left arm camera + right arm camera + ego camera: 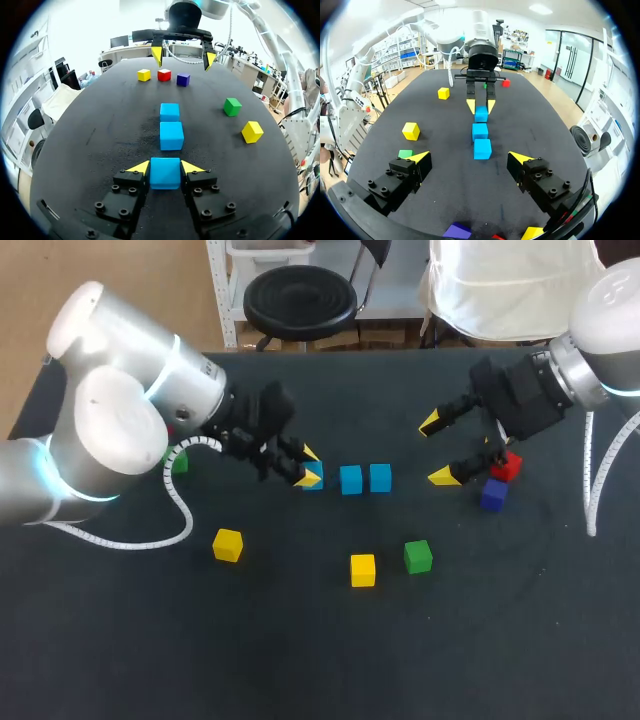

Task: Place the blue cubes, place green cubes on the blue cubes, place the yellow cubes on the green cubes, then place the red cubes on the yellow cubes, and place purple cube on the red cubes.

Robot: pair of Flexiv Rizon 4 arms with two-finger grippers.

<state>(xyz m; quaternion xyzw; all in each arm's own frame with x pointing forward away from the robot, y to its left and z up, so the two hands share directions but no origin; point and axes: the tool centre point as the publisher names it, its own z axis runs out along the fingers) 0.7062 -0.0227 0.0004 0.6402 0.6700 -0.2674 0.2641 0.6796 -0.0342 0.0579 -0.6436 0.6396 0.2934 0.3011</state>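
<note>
Three blue cubes lie in a row mid-table. My left gripper [308, 472] [165, 169] is shut on the leftmost blue cube [314, 478] [165, 173], which sits at table level. The second blue cube [350, 479] [171, 135] and third blue cube [380, 477] [169, 112] lie just ahead of it. My right gripper [437, 450] [470, 157] hangs open and holds nothing, right of the row. Beside it are a red cube [506, 466] and a purple cube [493, 495]. A green cube [418, 556] and two yellow cubes [363, 569] [228, 544] lie nearer the front.
Another green cube [178, 461] peeks out behind my left arm at the left. A third yellow cube [144, 75] sits by the red one, under my right gripper. A second red cube [506, 83] lies beyond my left arm. The front of the table holds only the scattered cubes.
</note>
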